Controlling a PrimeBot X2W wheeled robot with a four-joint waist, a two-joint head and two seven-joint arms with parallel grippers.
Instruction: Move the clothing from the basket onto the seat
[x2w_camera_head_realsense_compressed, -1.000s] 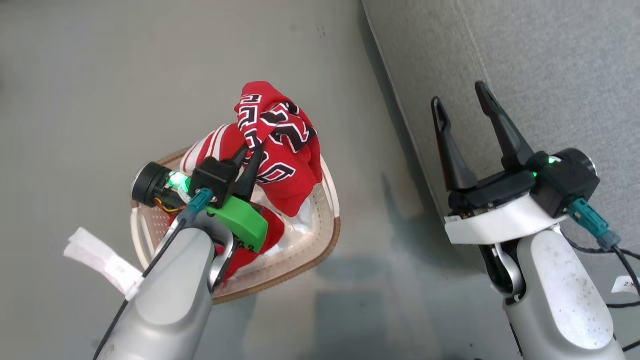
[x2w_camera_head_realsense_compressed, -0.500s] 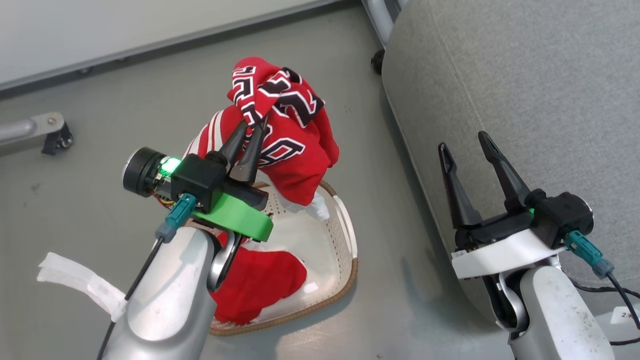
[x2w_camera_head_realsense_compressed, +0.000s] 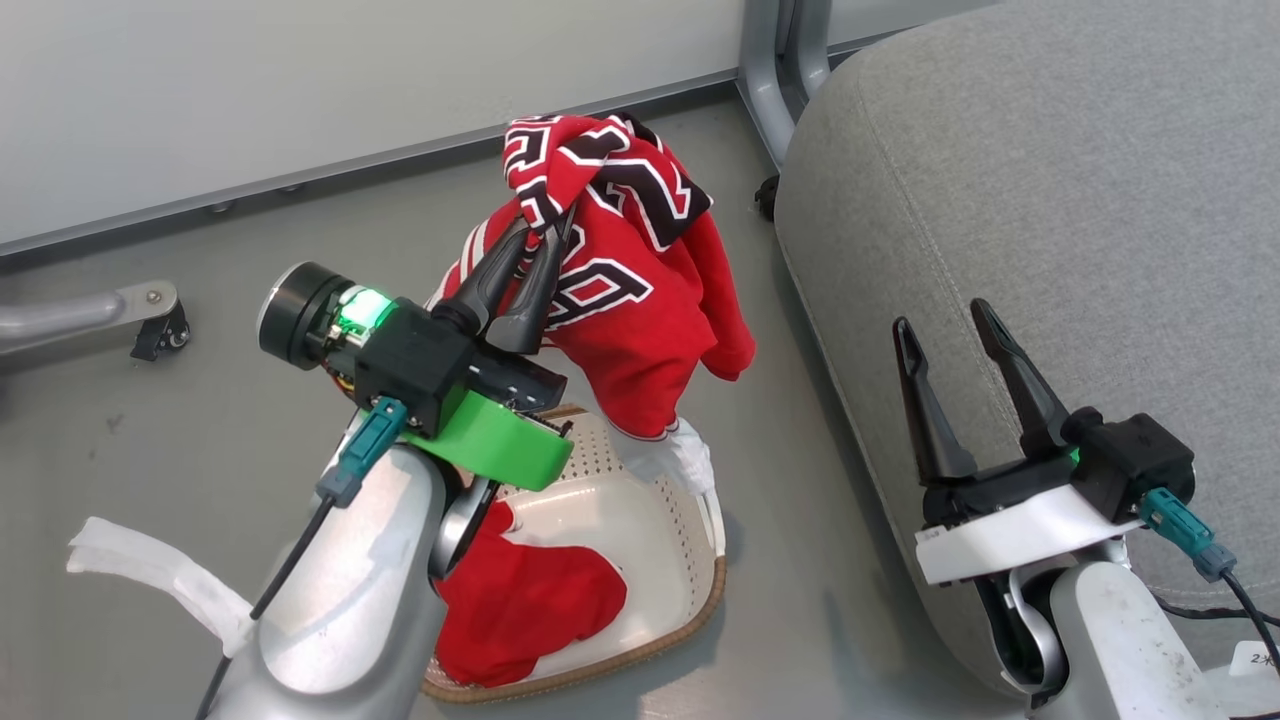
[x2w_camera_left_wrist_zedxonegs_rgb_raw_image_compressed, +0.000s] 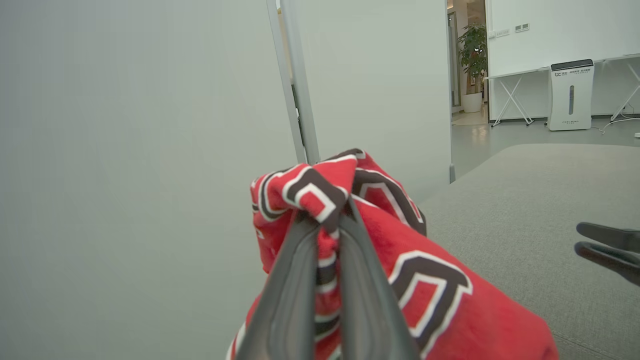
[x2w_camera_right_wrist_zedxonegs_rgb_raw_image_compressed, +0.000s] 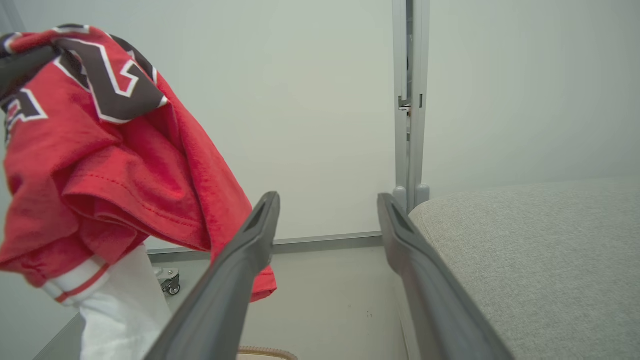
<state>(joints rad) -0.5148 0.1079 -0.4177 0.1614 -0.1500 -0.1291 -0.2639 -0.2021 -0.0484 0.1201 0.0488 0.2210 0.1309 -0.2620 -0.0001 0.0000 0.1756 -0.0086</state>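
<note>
My left gripper (x2w_camera_head_realsense_compressed: 540, 228) is shut on a red jersey (x2w_camera_head_realsense_compressed: 640, 300) with black, white-edged lettering, which hangs bunched in the air above the basket (x2w_camera_head_realsense_compressed: 700, 590). The left wrist view shows the fabric pinched between my two dark fingers (x2w_camera_left_wrist_zedxonegs_rgb_raw_image_compressed: 327, 235). A second red garment (x2w_camera_head_realsense_compressed: 530, 600) lies in the cream perforated basket on the floor. The grey seat (x2w_camera_head_realsense_compressed: 1050, 200) stands to the right of the basket. My right gripper (x2w_camera_head_realsense_compressed: 945, 325) is open and holds nothing, hovering at the seat's front edge. In the right wrist view the jersey (x2w_camera_right_wrist_zedxonegs_rgb_raw_image_compressed: 100, 175) hangs at the left, beside the seat (x2w_camera_right_wrist_zedxonegs_rgb_raw_image_compressed: 540, 250).
A pale wall panel (x2w_camera_head_realsense_compressed: 300, 90) with a grey upright post (x2w_camera_head_realsense_compressed: 770, 70) runs along the back. A caster leg (x2w_camera_head_realsense_compressed: 150, 325) rests on the grey floor at the left. White tape (x2w_camera_head_realsense_compressed: 140, 570) trails from my left forearm.
My left gripper has lifted the jersey up out of the basket and toward the seat. The head camera has tilted up, bringing the wall and more of the seat into view.
</note>
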